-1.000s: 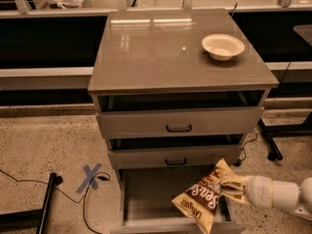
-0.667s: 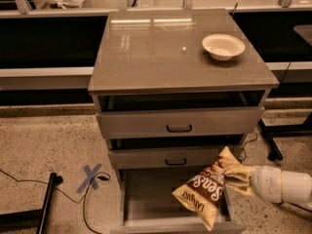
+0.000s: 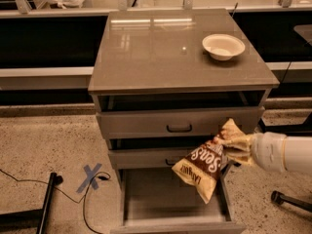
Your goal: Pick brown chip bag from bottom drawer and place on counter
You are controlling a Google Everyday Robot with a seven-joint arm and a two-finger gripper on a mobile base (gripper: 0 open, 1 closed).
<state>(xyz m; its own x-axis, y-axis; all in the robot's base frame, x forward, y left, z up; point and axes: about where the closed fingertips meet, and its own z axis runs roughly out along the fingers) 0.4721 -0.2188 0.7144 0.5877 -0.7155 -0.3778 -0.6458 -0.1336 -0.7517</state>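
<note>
The brown chip bag hangs tilted in the air above the open bottom drawer, in front of the middle drawer. My gripper comes in from the right on a white arm and is shut on the bag's tan upper end. The bag's lower tan end points down toward the drawer's right side. The drawer's grey floor is bare. The counter, the glossy grey-brown cabinet top, lies well above the bag.
A white bowl sits on the counter's right rear part. Two upper drawers with black handles are slightly pulled out. A blue tape cross and black cables lie on the floor at left. A chair caster is at right.
My gripper has lifted the chip bag up out of the bottom drawer; the bag now hangs level with the middle drawer.
</note>
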